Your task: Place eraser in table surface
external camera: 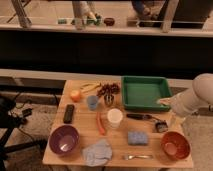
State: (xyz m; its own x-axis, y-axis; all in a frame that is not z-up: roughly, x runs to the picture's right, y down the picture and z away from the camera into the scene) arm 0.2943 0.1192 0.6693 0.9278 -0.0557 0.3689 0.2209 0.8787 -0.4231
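Table surface point(85, 125): light tan wood, the largest item, reaching from beneath the gripper point(173, 119) to well beyond it on the far side. Green tray point(145, 92): set just beside the gripper, on the side toward the table's back edge. Purple bowl point(64, 140): placed well apart from the gripper, at the opposite front corner. Orange bowl point(175, 145): found close below the gripper, at the front edge. Gripper: held above the table's edge between tray and orange bowl, jaws spread wide, nothing carried. Eraser point(69, 113): a small flat black block, laid lengthwise on the table surface, well apart from the gripper across the whole tabletop, just behind the purple bowl. It is judged light, stiff and not fragile; its low profile leaves little height to catch, and a smooth casing could slip. It is best taken across the narrow width at mid-length, with the fingers brought down close to the wood.
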